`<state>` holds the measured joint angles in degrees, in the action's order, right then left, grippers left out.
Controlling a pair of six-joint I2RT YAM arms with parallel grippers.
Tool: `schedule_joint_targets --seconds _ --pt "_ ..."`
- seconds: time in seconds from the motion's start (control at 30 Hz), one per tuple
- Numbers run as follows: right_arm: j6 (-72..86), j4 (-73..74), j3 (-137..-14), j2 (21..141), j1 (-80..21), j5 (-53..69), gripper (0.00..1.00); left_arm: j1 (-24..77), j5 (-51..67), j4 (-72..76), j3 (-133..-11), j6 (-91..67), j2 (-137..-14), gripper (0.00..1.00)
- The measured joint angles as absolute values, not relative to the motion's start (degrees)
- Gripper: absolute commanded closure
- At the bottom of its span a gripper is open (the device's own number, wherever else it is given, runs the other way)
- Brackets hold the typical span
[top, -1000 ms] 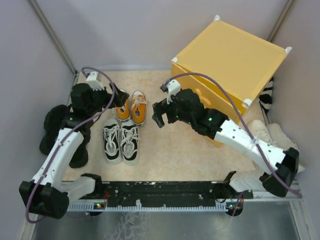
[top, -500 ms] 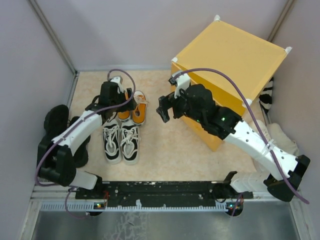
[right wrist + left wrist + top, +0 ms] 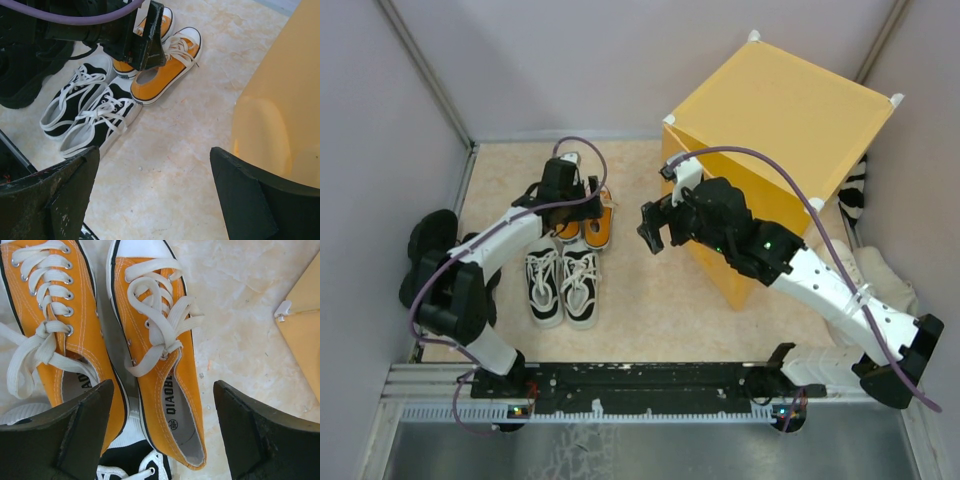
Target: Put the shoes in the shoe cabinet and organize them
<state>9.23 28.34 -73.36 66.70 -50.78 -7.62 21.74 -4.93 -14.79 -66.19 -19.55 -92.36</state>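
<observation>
My left jaws stand spread wide and pinch nothing. They point down over the heel end of the orange sneakers (image 3: 160,355). One finger (image 3: 75,440) hangs above the left shoe's heel, and the other (image 3: 250,440) hangs over bare desk (image 3: 240,315) just right of the right shoe. That shoe's opening lies in the gap between them. I cannot tell whether either finger touches a shoe. The orange pair lies side by side, upright, laces tied, toes toward the far wall.

My right jaws are also spread with nothing between them. They hang above bare desk between the shoes and the shoe cabinet (image 3: 780,110), just beside its near face. That yellow face, with a raised bulge, fills the right of my right wrist view.

Just behind the orange heels, nearer my bases, the black-and-white sneakers (image 3: 562,285) lie side by side on the desk. The all-black sneakers (image 3: 425,245) sit at the left edge, beside my left arm. These three pairs rest on the desk outside the cabinet, which stands at the far right. A cream-white pair (image 3: 865,270) lies beyond my right arm, near the cabinet's right side.
</observation>
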Motion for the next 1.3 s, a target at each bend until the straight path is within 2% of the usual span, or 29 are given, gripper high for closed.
schedule_joint_targets --seconds 0.47,0.83,0.87,0.93,0.97,1.1,1.23,1.3 --pt "9.3 26.5 -71.8 66.9 -50.7 -7.4 0.08 22.4 -12.5 -15.3 -66.0 -19.1 -88.0 0.1" --pt "9.7 25.6 -69.7 67.2 -50.5 -6.4 0.08 22.4 -13.5 -17.0 -66.0 -19.2 -94.5 0.1" --pt "9.7 25.3 -69.5 67.2 -50.5 -6.3 0.08 22.4 -13.5 -17.1 -66.0 -19.3 -95.1 0.12" --pt "9.7 25.0 -69.1 67.2 -50.3 -6.2 0.08 22.4 -13.5 -17.1 -66.0 -19.5 -96.0 0.25" --pt "9.7 25.0 -69.0 67.2 -50.3 -6.1 0.08 22.4 -13.5 -17.1 -66.0 -19.6 -96.2 0.27" --pt "10.1 24.9 -68.6 67.1 -50.1 -5.9 0.08 22.3 -13.5 -16.8 -66.0 -19.6 -97.0 0.29" --pt "10.1 24.9 -68.6 67.0 -50.0 -5.8 0.08 22.4 -13.5 -16.6 -66.0 -19.6 -97.5 0.22" --pt "10.1 24.9 -68.6 67.0 -50.0 -5.8 0.08 22.5 -13.6 -16.3 -66.0 -19.7 -97.9 0.24"
